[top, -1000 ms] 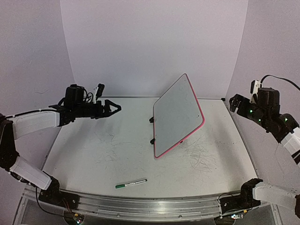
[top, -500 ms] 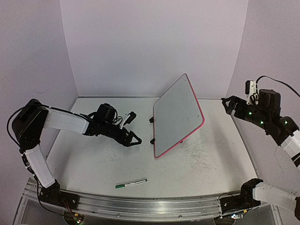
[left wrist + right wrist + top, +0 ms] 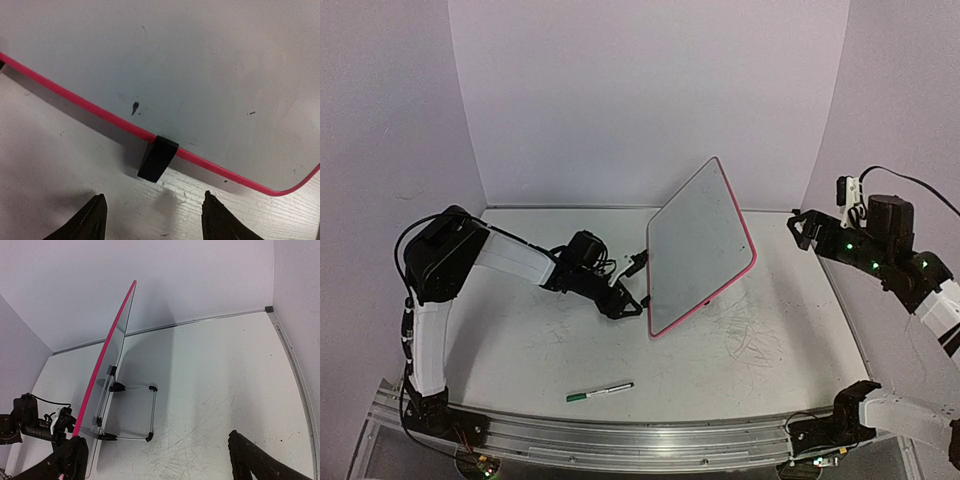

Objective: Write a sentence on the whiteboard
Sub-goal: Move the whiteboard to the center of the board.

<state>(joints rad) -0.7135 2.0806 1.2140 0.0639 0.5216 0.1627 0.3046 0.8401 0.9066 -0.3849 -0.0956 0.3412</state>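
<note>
The whiteboard [image 3: 700,245], white with a pink-red frame, stands tilted on the table's far middle. Its face shows no green writing, only small dark specks. My left gripper [image 3: 632,306] is open and empty, low on the table at the board's lower left edge. In the left wrist view the gripper [image 3: 156,222] faces a black clip foot [image 3: 157,159] on the board's [image 3: 190,65] pink frame. My right gripper [image 3: 800,228] is open and empty, raised to the right of the board. The right wrist view [image 3: 157,465] shows the board [image 3: 107,375] nearly edge-on from behind.
A green-capped marker [image 3: 600,391] lies on the table near the front, left of centre. A wire stand [image 3: 135,412] props the board from behind. Grey scribble marks [image 3: 750,335] cover the tabletop right of the board. Walls close the table on three sides.
My left arm has swung from the far left, down and right across the table, to the board's lower left edge. My right gripper has shifted slightly left. Board and marker are unmoved.
</note>
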